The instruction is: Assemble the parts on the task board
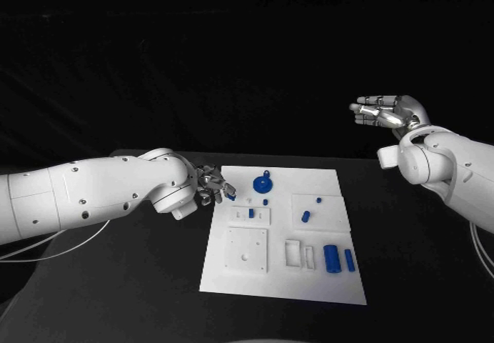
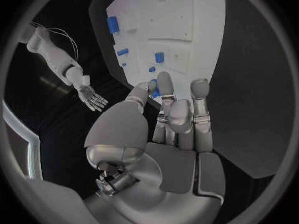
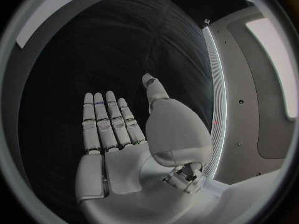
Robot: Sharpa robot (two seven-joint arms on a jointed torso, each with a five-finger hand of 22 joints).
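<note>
The task board (image 1: 252,282) lies flat in the middle of the black table (image 1: 123,300). The left hand (image 1: 213,186) hangs at the board's left edge, near its far left corner, with a small blue part pinched at its fingertips. Just beside its fingertips, by the far edge, sits a round blue part (image 1: 263,185). More small blue parts (image 1: 305,216) lie in the middle, and two long blue parts (image 1: 331,259) rest near the right edge. The right hand (image 1: 389,111) is up in the air, past the board's far right corner, flat and empty with its fingers straight.
</note>
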